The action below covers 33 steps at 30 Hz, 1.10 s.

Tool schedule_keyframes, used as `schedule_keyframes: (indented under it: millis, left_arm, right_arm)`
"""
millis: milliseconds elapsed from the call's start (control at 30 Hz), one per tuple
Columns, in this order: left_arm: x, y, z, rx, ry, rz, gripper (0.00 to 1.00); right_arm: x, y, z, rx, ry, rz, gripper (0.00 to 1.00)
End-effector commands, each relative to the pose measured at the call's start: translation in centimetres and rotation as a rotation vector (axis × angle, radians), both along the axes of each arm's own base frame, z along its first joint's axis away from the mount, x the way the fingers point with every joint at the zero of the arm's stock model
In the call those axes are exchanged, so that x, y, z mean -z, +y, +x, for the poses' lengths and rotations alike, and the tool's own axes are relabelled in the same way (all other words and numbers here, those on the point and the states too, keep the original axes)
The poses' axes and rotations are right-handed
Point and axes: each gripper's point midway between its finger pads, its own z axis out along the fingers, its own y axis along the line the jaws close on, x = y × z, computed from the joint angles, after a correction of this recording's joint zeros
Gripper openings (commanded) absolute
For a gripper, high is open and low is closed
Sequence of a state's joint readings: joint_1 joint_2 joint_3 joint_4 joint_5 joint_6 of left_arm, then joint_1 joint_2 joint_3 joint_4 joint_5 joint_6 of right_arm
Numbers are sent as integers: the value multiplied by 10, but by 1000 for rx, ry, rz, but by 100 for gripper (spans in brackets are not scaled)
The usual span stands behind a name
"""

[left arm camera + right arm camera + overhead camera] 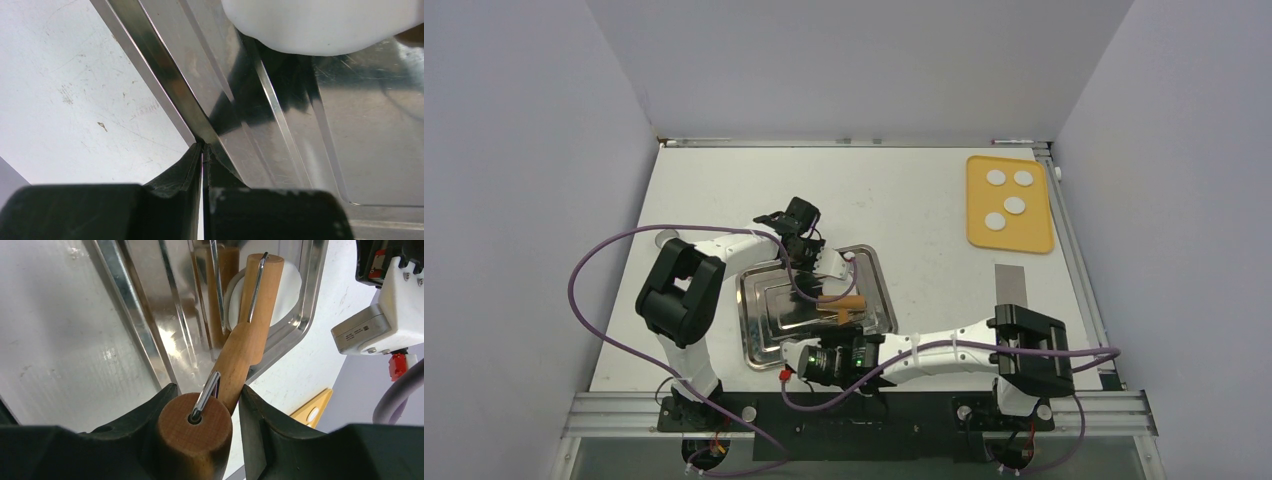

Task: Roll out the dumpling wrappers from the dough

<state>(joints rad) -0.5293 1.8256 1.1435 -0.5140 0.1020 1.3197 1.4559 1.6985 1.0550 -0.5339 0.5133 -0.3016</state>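
Observation:
Several small white round wrappers lie on a yellow board at the far right; one shows in the right wrist view. A metal tray sits mid-table. A white dough sheet lies in its far corner and also shows in the left wrist view. My right gripper is shut on the handle of a wooden rolling pin, whose roller rests on the dough; the pin also shows in the top view. My left gripper is shut on the tray's rim.
A grey strip lies on the table right of the tray. The left arm's wrist hangs close beyond the tray's far corner. Purple cables loop over the table's left side. Walls enclose the table on three sides.

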Motion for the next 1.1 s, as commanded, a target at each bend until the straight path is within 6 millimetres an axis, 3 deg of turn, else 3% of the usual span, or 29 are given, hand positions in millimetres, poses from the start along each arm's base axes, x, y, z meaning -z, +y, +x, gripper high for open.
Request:
schedule_keyframes:
  millis: [0,167,233,433,533,767,833,1067]
  left_arm:
    - [41,13,-47,7,209,52,0]
    - [41,13,-48,7,210,50,0]
    - [41,13,-48,7,210,52,0]
    - [42,13,-49,6,214,52,0]
    - [41,13,-48,6,211,53,0]
    - [41,13,-48,6,212,55,0]
    - [41,13,-48,4,211,54,0]
    - [42,13,-48,4,215,55,0]
  right_arm:
    - [50,-29,-53,-6,323,-98,8]
    - [48,-9,-15,-43,290,-105,8]
    - [45,-6,-13,-48,283,-126,8]
    - [44,-21,-63,-58,325,-149,8]
    - [47,-25,-67,-39,339,-132,8]
    - [42,-1,-15,-64,279,-117,8]
    - [41,5,-11,-79,274,-127,8]
    - [48,-16,-67,-70,339,-151,8]
